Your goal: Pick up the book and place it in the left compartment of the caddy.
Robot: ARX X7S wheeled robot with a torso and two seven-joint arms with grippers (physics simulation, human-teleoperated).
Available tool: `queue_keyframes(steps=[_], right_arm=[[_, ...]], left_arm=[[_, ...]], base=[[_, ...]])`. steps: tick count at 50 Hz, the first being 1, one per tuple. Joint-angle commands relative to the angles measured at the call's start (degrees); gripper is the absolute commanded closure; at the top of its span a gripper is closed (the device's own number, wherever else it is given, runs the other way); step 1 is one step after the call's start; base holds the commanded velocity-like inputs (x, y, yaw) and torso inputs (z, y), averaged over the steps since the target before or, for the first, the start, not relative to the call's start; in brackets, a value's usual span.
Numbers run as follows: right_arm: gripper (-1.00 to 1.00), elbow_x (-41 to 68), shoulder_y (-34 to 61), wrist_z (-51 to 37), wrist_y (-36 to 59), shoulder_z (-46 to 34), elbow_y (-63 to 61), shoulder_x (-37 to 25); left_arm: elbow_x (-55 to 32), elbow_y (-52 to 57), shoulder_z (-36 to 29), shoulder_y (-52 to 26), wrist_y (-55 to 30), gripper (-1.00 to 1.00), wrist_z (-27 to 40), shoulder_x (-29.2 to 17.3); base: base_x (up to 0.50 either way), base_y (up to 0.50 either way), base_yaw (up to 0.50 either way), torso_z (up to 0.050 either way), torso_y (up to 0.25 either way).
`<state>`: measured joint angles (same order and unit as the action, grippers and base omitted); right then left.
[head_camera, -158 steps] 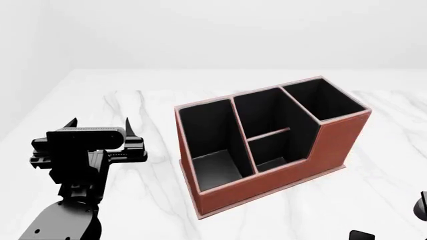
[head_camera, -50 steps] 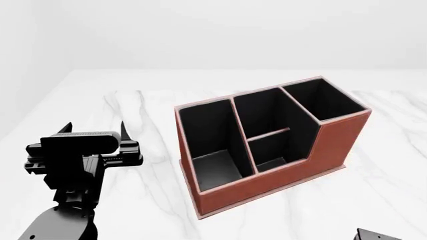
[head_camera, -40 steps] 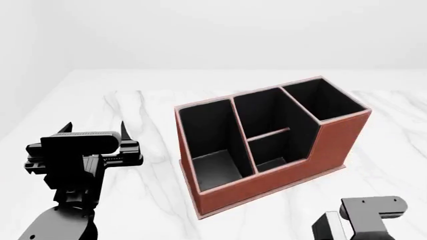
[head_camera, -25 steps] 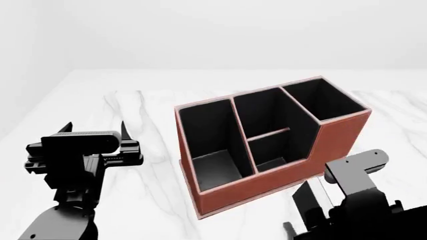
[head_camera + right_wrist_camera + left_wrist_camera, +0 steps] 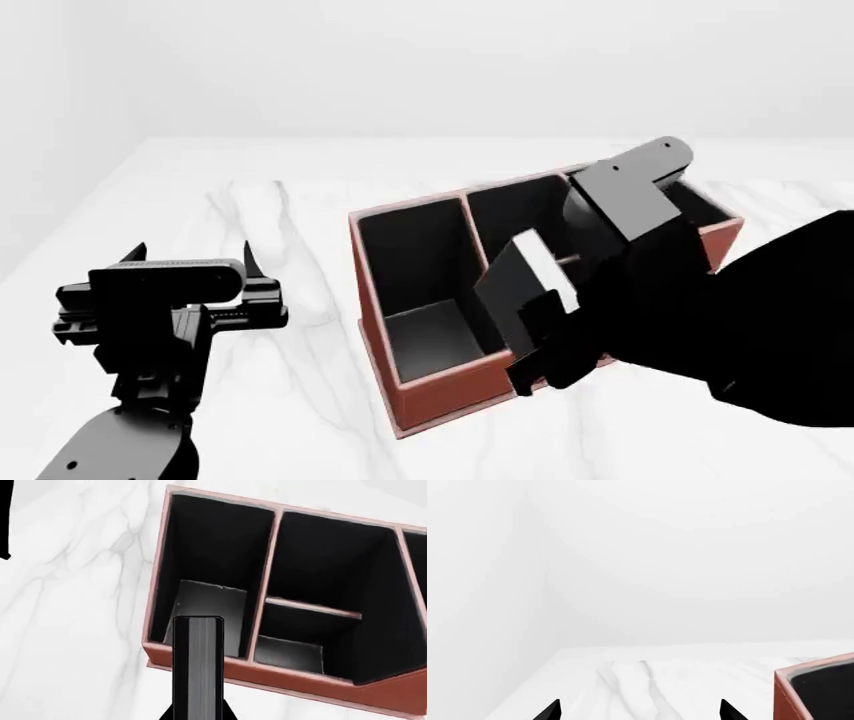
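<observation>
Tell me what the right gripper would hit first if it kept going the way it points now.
Probably nothing solid at first: the right gripper, shut on the book, points into the left compartment of the caddy, so its floor seems first. The front wall is close beneath; depth unclear.

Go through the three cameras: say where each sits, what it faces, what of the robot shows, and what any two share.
Head view: on the head, looking down at the marble table, the caddy, both arms, the right gripper holding the book.
Left wrist view: near the left gripper, facing across the table; two fingertips and a caddy corner show.
Right wrist view: above the caddy, looking down the book's spine toward the left compartment.
All three share the caddy.
</observation>
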<state>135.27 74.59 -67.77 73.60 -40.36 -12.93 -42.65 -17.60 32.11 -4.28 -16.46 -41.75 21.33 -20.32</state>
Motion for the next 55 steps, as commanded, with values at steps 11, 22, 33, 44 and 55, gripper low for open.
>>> queue_keyframes(steps=[11,22,33,44,55], right_arm=[[1.00,-18.73,20.50,13.49,7.59,-5.30,32.81,22.69],[1.00,-35.48,26.42,30.18,6.47,-10.73,47.68,31.61],[1.00,-39.90,26.06,33.87,4.93,-14.87,56.02,36.00],[1.00,-40.18,24.62,32.55,4.55,-16.27,58.21,36.63],[1.00,-43.04,23.18,36.46,3.14,-19.13,60.88,37.43]], left_arm=[[-0.22,-0.97,0.00,-0.45,0.14,-1.00,0.31,-0.20],[-0.31,-1.27,-0.03,-0.36,0.55,-1.00,0.39,-0.28],[-0.51,-1.61,0.15,-0.04,1.05,-1.00,0.47,-0.34],[-0.75,-1.60,0.45,0.28,1.21,-1.00,0.64,-0.54],[-0.89,-1.89,0.31,-0.14,1.08,-1.00,0.72,-0.70]], base=[[0.00,0.00,0.00,0.000,0.001],[0.00,0.00,0.00,0.000,0.001],[0.00,0.00,0.00,0.000,0.001],[0.00,0.00,0.00,0.000,0.001],[0.00,0.00,0.00,0.000,0.002]])
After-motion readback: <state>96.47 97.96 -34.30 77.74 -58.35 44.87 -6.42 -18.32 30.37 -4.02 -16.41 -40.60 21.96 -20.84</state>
